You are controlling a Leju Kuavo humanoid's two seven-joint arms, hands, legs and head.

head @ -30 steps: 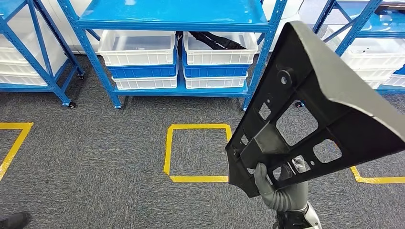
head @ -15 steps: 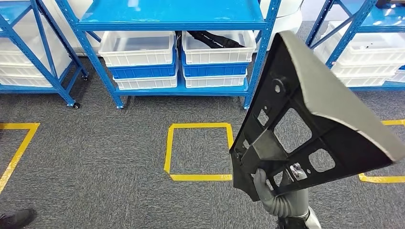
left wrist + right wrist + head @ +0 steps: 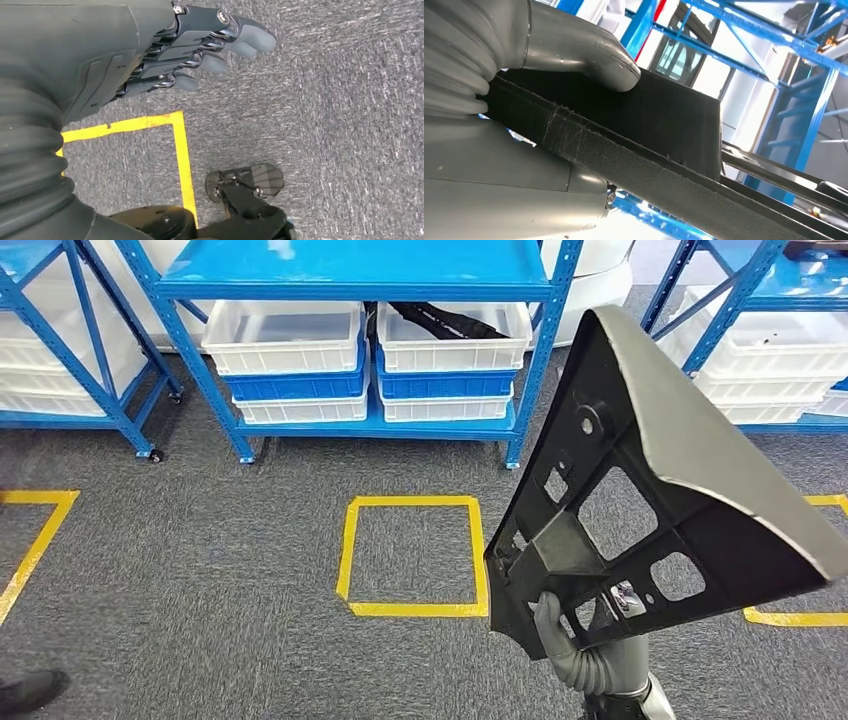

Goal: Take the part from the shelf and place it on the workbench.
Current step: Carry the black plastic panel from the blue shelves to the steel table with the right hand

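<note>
Black part (image 3: 655, 490) off the shelf, held up tilted above the carpet, lower edge gripped by right robot hand (image 3: 580, 640); thumb (image 3: 589, 55) pressed on its flat face. Left robot hand (image 3: 200, 45) hanging over the floor, holding nothing, fingers loosely extended. Pick judged done; carry and set-down on the desk left, no desk in sight. Counted: one part in hand, three blue shelf units (image 3: 360, 275), four white bins (image 3: 285, 335) up front on the middle shelf, more at the sides, one full yellow tape square (image 3: 412, 555).
</note>
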